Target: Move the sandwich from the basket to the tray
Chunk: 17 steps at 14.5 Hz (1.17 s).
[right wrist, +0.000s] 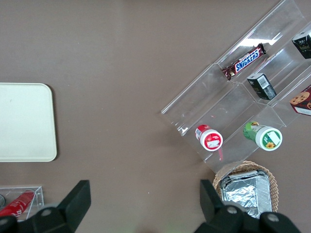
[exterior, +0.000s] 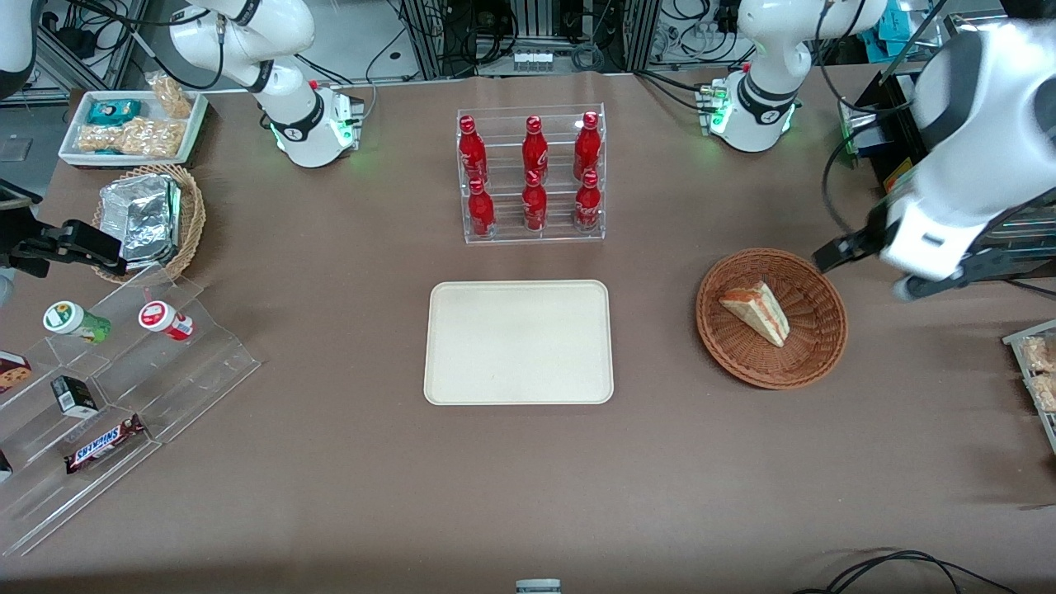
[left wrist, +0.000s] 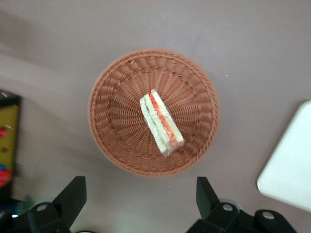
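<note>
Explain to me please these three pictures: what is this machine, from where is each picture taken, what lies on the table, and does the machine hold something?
These are two white robot arms bolted to a brown table. One picture looks at them from the front. The other two come from cameras on each arm's wrist, looking down past its two dark fingers.

Only one arm works here. Its pincer hangs open above the table beside the round brown basket and holds nothing. In the basket lies the sandwich, a triangular wedge. The cream tray, where it should go, sits mid-table and carries nothing yet.

Also there: a clear rack of red bottles, clear steps with snacks, and a smaller basket with foil packets.
</note>
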Motion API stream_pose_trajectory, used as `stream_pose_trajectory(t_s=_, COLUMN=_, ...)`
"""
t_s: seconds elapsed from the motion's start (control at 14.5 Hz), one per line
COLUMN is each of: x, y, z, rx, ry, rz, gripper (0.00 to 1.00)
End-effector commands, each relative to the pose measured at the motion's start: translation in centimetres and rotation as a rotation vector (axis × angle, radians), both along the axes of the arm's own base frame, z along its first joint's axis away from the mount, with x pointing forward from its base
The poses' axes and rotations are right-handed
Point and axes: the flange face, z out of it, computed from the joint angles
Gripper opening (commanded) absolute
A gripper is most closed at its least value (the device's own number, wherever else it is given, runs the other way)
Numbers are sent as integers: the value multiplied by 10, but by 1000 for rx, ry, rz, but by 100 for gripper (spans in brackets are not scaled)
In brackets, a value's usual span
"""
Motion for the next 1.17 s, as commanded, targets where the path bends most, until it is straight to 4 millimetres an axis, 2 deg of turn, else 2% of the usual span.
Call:
stream_pose_trajectory(t_s=0.0, x=-25, y=-3, z=-68, rx=9, ry=-37, rz=135, gripper=100)
stream_pose_trajectory(t_s=0.14, x=-29, y=-4, z=-110, rx=5, ry=-73, rz=250, gripper=100)
stream_pose_trajectory(t_s=0.28, x=-28, y=-4, z=-132, rx=16, ry=-51, rz=360, gripper=100)
stream_pose_trajectory(t_s=0.48, x=-29, y=-8, z=-153, rx=32, ry=-13, rz=441, gripper=100)
stream_pose_trajectory(t_s=0.69, x=-29, y=-16, z=-162, rx=26, ry=-18, rz=441, gripper=100)
stream_pose_trajectory(t_s=0.9, x=-26, y=-23, z=-181, rx=15, ry=-26, rz=431, gripper=100)
stream_pose_trajectory(t_s=1.1, x=-24, y=-25, z=-211, rx=5, ry=-18, rz=429, gripper=100)
